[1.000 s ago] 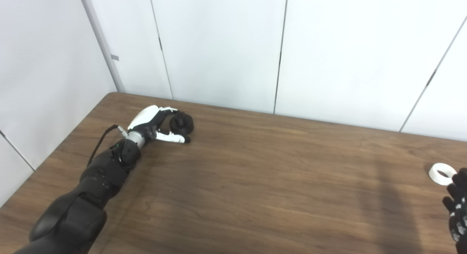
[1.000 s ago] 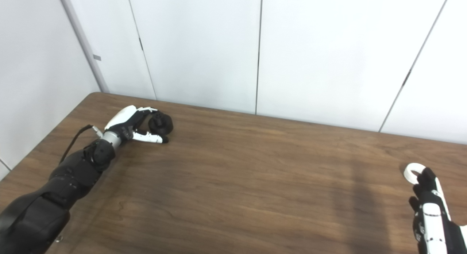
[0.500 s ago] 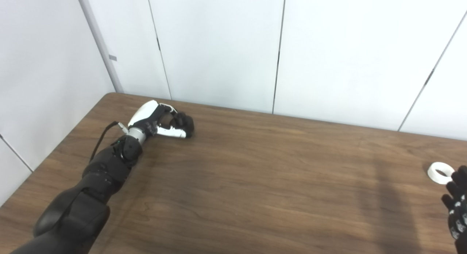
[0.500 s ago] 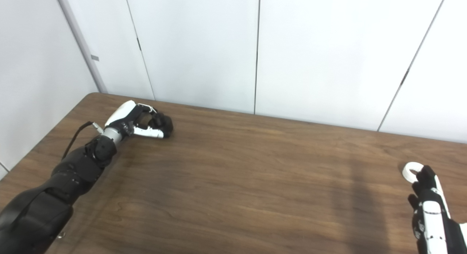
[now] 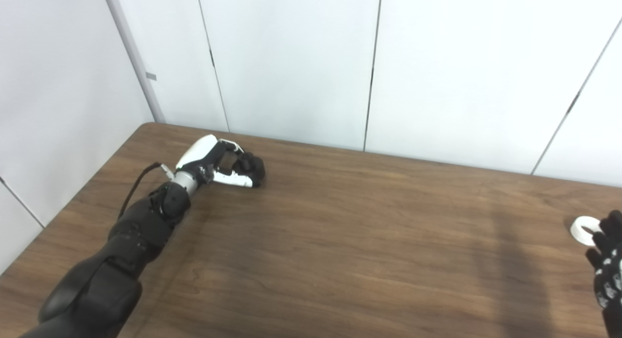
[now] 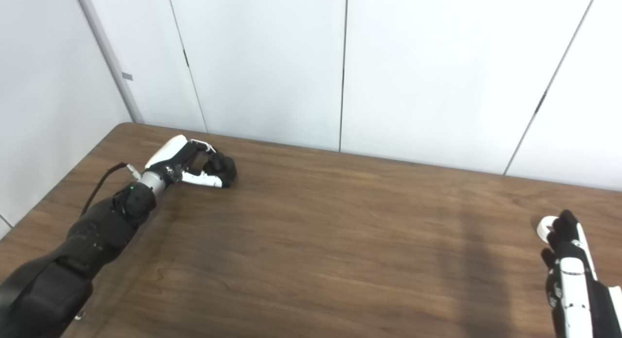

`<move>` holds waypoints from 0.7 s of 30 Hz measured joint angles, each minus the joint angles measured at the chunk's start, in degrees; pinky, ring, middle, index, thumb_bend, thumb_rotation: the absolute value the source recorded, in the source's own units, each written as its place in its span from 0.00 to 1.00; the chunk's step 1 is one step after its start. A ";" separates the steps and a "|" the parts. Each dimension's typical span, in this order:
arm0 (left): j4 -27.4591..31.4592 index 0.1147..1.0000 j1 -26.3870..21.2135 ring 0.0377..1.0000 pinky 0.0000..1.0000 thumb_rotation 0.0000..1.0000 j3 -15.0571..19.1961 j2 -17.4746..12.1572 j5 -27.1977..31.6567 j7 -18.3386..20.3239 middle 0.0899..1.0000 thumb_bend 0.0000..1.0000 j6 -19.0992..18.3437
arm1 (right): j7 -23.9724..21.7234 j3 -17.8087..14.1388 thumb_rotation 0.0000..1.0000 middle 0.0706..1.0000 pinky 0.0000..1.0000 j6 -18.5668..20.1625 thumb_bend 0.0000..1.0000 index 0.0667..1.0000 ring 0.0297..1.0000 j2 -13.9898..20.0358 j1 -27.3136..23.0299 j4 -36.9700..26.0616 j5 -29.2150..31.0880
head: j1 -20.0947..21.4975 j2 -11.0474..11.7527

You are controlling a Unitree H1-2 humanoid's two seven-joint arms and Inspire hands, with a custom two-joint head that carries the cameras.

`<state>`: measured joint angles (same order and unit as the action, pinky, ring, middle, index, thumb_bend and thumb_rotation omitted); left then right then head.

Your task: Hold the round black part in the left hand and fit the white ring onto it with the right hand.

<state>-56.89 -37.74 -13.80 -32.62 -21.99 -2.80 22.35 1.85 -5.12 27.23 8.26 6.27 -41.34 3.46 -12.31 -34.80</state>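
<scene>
Grasping step: I am closing my left hand (image 5: 221,159) round the black part (image 5: 253,165) at the far left of the table (image 5: 340,241); lifting comes after.
Black part: it sits on the wood, fingers curled over its far side and thumb along its near side, so I judge it clamped, though I cannot see whether the contact is firm all round.
Left-hand advice: I would squeeze a little more before lifting, then raise it slowly and watch for the part rolling out toward the right, since it is round and dark against dark fingertips.
Orientation: I cannot tell which face of the part is up; once lifted, I want the seat for the ring turned toward the right hand, not buried in the palm.
Ring (image 5: 583,229): white, lying flat at the far right of the table, well apart from the part.
Right hand (image 6: 566,260): its dark fingertips (image 6: 563,226) lie over the ring's near edge, touching or just above, I cannot tell which; fingers look loosely apart, nothing held.
Right-hand advice: I would pinch the ring by its rim, leaving the hole clear.
Risk: nudging the ring off the right edge.
</scene>
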 measured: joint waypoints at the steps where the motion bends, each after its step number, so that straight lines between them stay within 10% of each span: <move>1: 1.29 0.42 0.74 0.96 1.00 0.05 0.12 0.08 0.07 0.64 0.81 0.52 0.04 | 0.03 0.21 1.00 1.00 1.00 0.01 0.00 1.00 1.00 -0.07 -0.09 0.01 -0.30 | 0.44 0.00; 21: 35.73 0.41 15.10 1.00 1.00 0.05 -0.21 4.34 -2.29 9.42 0.90 0.52 -2.03 | -1.75 0.89 1.00 1.00 1.00 -0.70 0.11 1.00 1.00 0.69 -1.52 4.64 -0.83 | 4.75 -0.35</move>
<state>-21.16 -22.64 -14.01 -28.28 -24.29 6.62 20.33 0.10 -4.23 26.53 8.95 4.75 -36.69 2.63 -7.56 -35.16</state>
